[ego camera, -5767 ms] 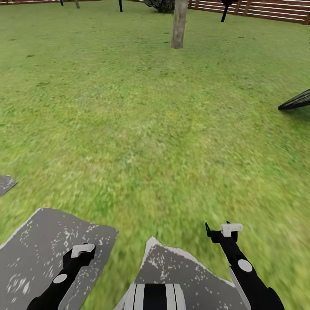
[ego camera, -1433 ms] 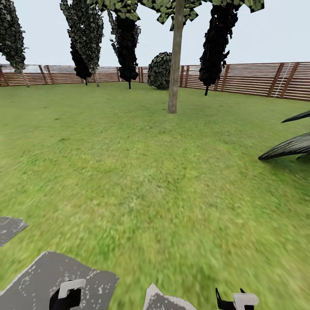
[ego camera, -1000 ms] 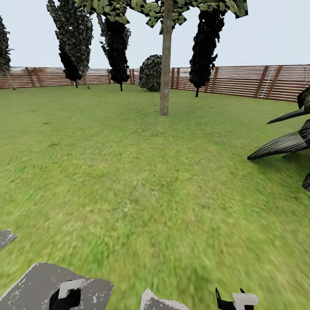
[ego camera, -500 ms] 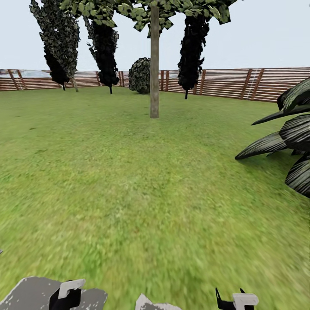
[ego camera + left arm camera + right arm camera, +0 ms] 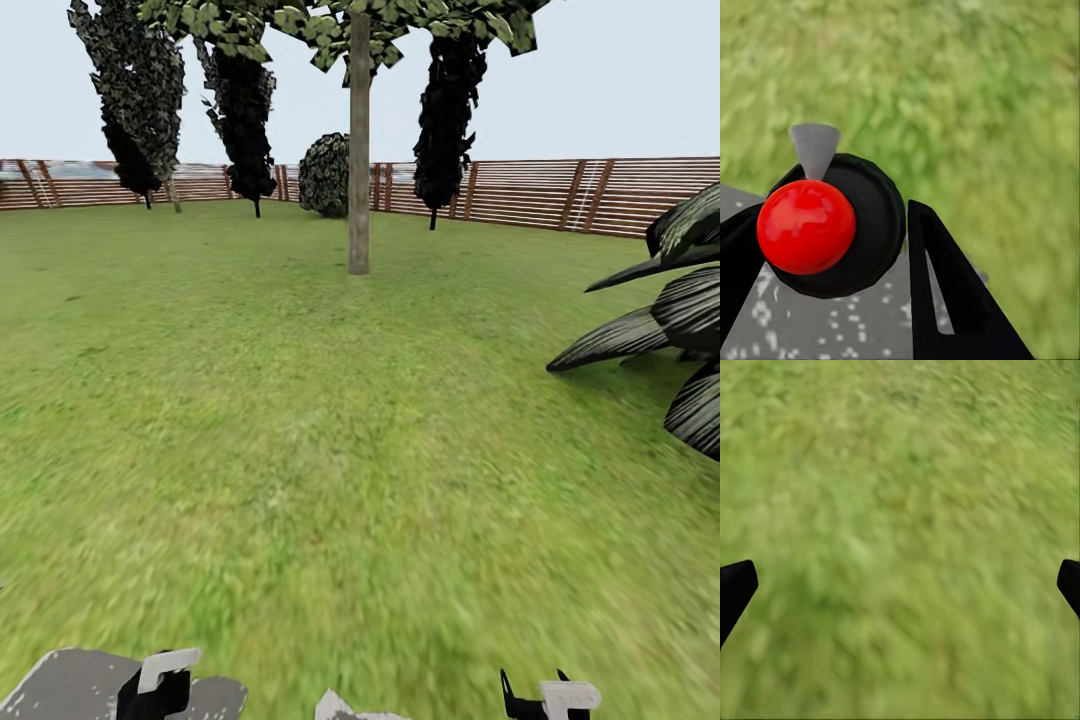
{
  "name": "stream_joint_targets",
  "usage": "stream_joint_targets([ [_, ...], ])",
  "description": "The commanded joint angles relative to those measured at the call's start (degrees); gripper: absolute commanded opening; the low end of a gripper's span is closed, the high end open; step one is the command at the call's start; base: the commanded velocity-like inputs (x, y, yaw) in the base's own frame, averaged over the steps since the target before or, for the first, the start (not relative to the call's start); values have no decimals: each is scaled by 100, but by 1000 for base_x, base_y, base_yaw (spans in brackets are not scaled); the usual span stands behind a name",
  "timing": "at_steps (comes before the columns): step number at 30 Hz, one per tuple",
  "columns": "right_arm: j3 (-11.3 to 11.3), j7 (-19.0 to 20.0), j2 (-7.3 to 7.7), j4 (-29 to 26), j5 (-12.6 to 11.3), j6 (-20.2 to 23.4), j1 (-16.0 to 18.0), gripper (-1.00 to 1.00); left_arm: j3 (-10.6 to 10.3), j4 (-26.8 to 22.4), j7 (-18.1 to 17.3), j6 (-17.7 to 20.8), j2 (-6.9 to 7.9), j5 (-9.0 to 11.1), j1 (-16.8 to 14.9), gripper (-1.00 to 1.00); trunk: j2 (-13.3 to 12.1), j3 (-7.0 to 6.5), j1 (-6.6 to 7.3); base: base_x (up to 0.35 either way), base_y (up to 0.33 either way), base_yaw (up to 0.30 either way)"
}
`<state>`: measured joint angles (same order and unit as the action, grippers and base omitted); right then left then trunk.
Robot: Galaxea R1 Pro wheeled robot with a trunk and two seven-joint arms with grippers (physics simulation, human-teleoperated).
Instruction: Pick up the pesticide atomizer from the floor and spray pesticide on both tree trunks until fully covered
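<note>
Atomizer (image 5: 825, 225) clamped in left gripper (image 5: 832, 247) | right gripper (image 5: 900, 585) spread, empty | tree trunk (image 5: 359, 150) far ahead | advice: approach squarely before spraying.

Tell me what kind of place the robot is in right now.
Most likely a fenced garden: a wide grass lawn, a slatted wooden fence along the back, and a bare-trunked tree ahead.

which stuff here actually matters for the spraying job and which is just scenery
For the job: pesticide atomizer between the fingers of the left end effector; tree trunk; lawn.
Just about: round bush; striped-leaf plant; fence; grey stepping stone.
</note>
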<state>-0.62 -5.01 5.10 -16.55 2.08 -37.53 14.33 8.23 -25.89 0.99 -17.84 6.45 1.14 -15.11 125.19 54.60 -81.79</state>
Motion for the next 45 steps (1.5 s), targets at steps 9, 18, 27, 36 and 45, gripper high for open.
stream_joint_targets([
  [9, 0, 0, 0, -3, 3, -4, 0, 100, 3, 5, 2, 0, 6, -2, 0, -100, 0, 0, 0, 337, 0, 0],
  [18, 0, 0, 0, -6, 3, 0, -1, 100, 3, 5, 6, 0, 7, -8, 0, -100, 0, 0, 0, 339, 0, 0],
  [27, 0, 0, 0, 0, 3, 0, 0, 100, 3, 5, 6, -3, 6, -8, 0, -100, 0, 0, 0, 339, 0, 0],
  [36, 0, 0, 0, 1, 3, -2, 0, 100, 3, 5, 6, -2, 6, -8, 0, -100, 0, 0, 0, 339, 0, 0],
  [45, 0, 0, 0, 2, 3, 0, 0, 100, 3, 5, 8, -3, 7, -8, 0, -100, 0, 0, 0, 339, 0, 0],
])
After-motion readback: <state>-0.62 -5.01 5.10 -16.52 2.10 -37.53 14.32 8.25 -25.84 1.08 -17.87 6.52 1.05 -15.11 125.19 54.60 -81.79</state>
